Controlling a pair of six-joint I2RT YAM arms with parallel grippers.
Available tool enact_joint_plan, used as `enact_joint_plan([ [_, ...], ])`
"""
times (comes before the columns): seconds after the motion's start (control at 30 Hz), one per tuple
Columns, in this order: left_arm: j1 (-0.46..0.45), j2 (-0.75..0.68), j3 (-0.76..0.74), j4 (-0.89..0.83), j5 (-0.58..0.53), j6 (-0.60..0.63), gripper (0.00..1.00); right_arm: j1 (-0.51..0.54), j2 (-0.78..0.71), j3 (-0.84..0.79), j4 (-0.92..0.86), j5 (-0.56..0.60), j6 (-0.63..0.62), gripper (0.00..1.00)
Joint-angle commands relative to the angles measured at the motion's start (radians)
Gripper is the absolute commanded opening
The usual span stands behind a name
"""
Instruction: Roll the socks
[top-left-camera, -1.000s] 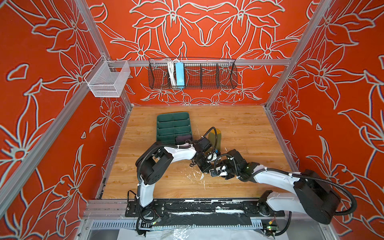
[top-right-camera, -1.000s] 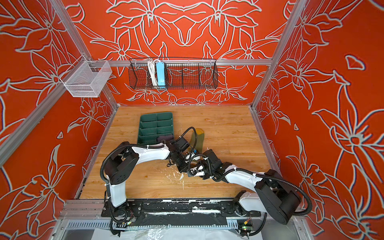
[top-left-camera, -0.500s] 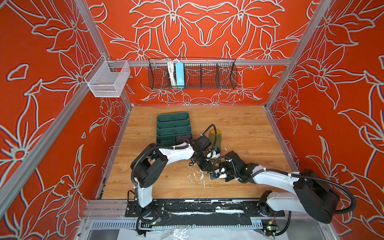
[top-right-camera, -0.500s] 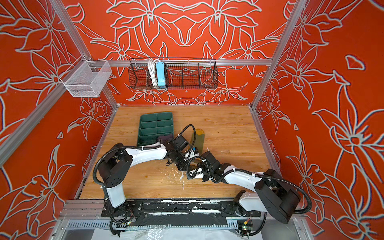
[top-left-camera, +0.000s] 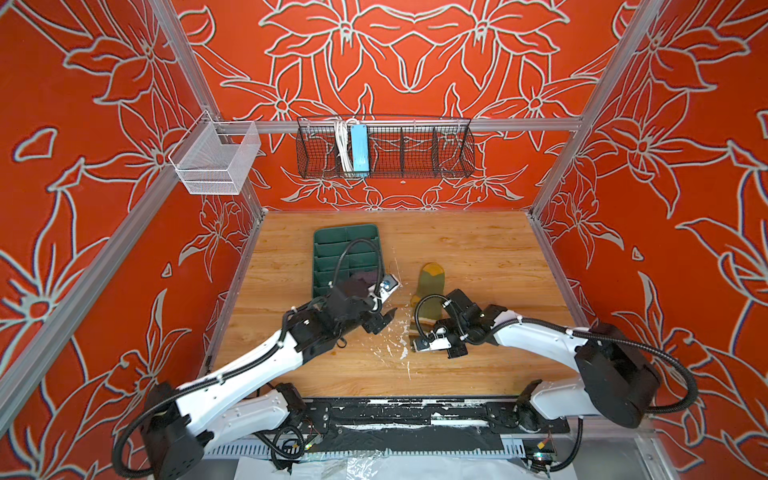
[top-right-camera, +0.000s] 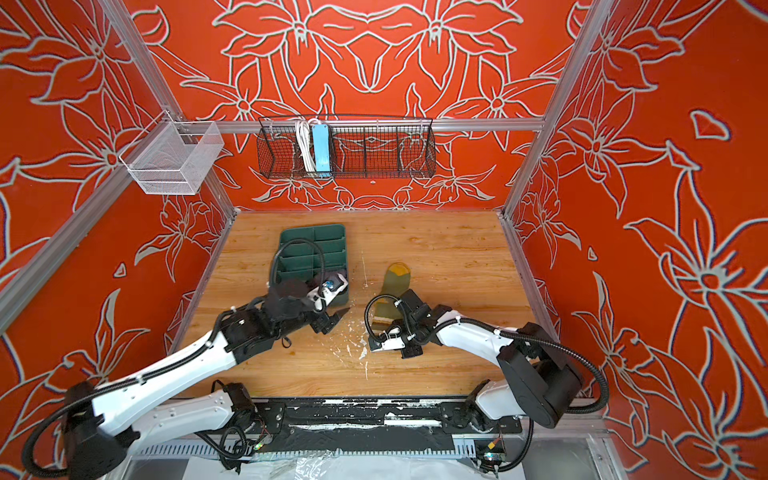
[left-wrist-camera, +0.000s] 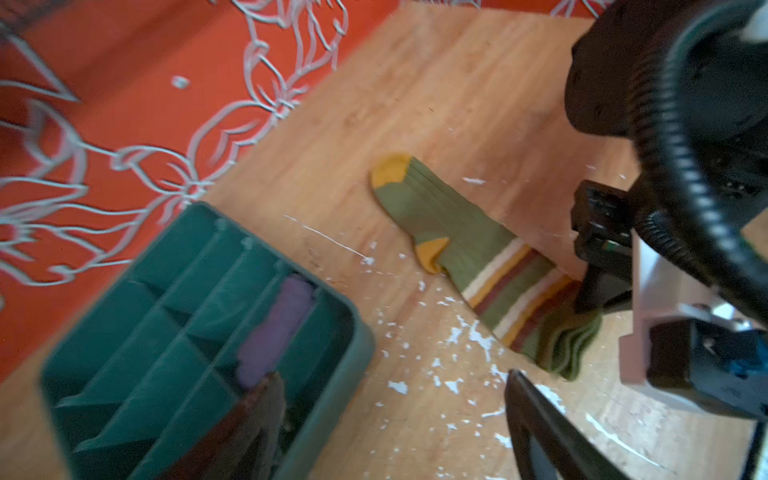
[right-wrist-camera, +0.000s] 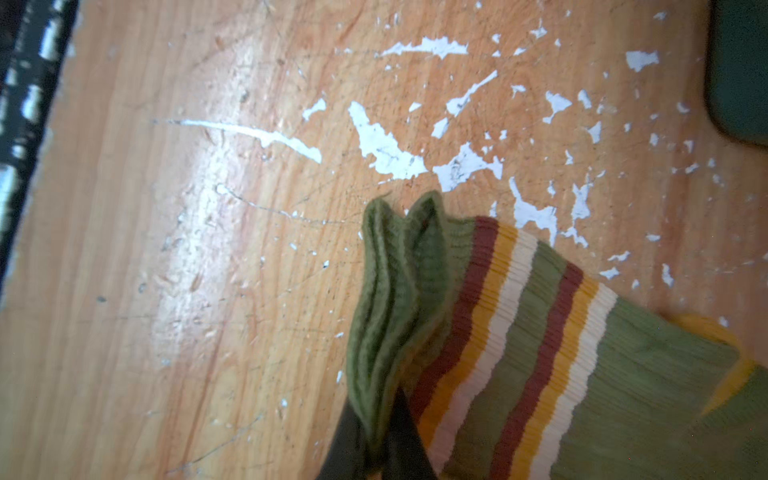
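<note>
**Item 1, olive sock (top-left-camera: 430, 284).** I see it lying flat on the table (top-left-camera: 478, 249), just toward 3 o'clock of centre. Its mustard toe points to 12 o'clock and its striped cuff to 6 o'clock. In both top views the cuff end is hidden under the right arm's wrist. Only the wrist cameras show it.

**Item 2, right gripper (right-wrist-camera: 370, 440).** Closed tight on the olive sock's cuff edge, which stands up bunched between the fingers. Its own camera cuts the fingers off at the frame edge.

**Item 3, purple sock (left-wrist-camera: 278, 328).** It lies inside the tray (left-wrist-camera: 166, 332), in the column on the 3 o'clock side, toward the near end as far as I can judge. The view is blurred, so I cannot tell how it is folded or make out any stripes.

**Item 4, tray.** Dark green and divided, at 10 o'clock of centre. In both top views the left arm's wrist and cable cover its 5 o'clock corner.

**Item 5, left gripper (left-wrist-camera: 390, 376).** Spread wide and holding nothing. It sits over bare table between the tray and the olive sock's cuff, touching neither. One finger is smeared by blur.

**Item 6, white chips (right-wrist-camera: 386, 149).** Flaked patches in the table finish around the cuff.

**Item 7, wire basket (top-left-camera: 384, 149).** On the wall at 12 o'clock, holding a blue slab and a white cord. I cannot make out what these are.
</note>
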Motion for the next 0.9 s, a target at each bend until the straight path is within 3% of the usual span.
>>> enact_joint_plan([
  [0.0,0.005,-0.121,-0.046,0.143,-0.082,0.135,0.82,-0.021,0.061,0.075,-0.204,-0.107,0.03,0.0],
  [0.3,-0.014,-0.166,-0.037,0.042,0.218,0.244,0.79,-0.132,0.257,0.28,-0.423,-0.206,0.064,0.0],
  [0.4,-0.088,-0.146,-0.1,0.105,0.187,0.289,0.79,-0.166,0.291,0.305,-0.437,-0.215,0.08,0.0],
  [0.57,-0.276,-0.029,-0.204,0.216,0.043,0.365,0.78,-0.197,0.323,0.319,-0.447,-0.22,0.092,0.0],
  [0.7,-0.362,0.166,-0.255,0.416,-0.046,0.267,0.77,-0.211,0.334,0.322,-0.444,-0.225,0.099,0.0],
  [0.87,-0.399,0.403,-0.207,0.54,-0.083,0.163,0.74,-0.224,0.347,0.335,-0.443,-0.232,0.105,0.0],
])
